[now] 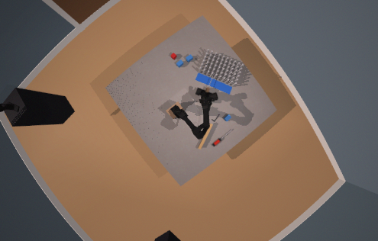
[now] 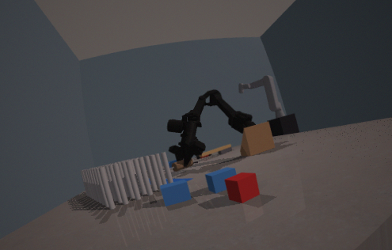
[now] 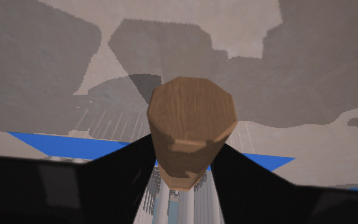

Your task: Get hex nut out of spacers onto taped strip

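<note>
My gripper [image 1: 207, 91] [image 2: 188, 163] [image 3: 184, 139] is shut on the wooden handle [image 2: 178, 166] [image 3: 192, 107] of a tool, low in front of the blue taped strip [image 1: 203, 79] [image 3: 75, 147]. The handle's broad end faces the wrist camera. The tool's far part points toward the spacers, but its tip cannot be made out. The metal spacers [image 1: 221, 66] [image 2: 132, 179] stand upright in dense rows behind the strip. The hex nut cannot be made out in any view.
A red block [image 1: 173, 56] [image 2: 241, 187] and two blue blocks [image 1: 179, 63] [image 1: 189, 58] lie beside the field. Behind the hand are another blue block [image 1: 227, 117], a hooked dark tool [image 1: 215, 118], a red-handled tool [image 1: 217, 142] and a wooden bar [image 1: 205, 138].
</note>
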You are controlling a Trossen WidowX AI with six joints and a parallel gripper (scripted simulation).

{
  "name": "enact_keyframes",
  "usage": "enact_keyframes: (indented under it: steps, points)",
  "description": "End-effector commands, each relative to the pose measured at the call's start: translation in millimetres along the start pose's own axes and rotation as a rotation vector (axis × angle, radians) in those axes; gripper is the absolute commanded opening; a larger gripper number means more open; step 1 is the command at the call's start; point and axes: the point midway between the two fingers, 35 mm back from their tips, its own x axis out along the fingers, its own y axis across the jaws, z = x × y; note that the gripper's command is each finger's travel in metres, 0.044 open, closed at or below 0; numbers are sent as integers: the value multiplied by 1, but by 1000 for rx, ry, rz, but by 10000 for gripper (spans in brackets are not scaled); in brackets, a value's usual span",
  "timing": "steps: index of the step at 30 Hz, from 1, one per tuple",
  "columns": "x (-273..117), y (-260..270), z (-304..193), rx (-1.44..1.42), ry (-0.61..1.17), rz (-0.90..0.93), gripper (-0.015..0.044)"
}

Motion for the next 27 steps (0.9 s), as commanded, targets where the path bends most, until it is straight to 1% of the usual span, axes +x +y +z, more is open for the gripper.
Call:
enact_keyframes:
  steps: [1, 27]
  points:
    - [0, 2, -5, 5, 8, 7, 0]
    - [8, 2, -17, 6, 9, 8, 0]
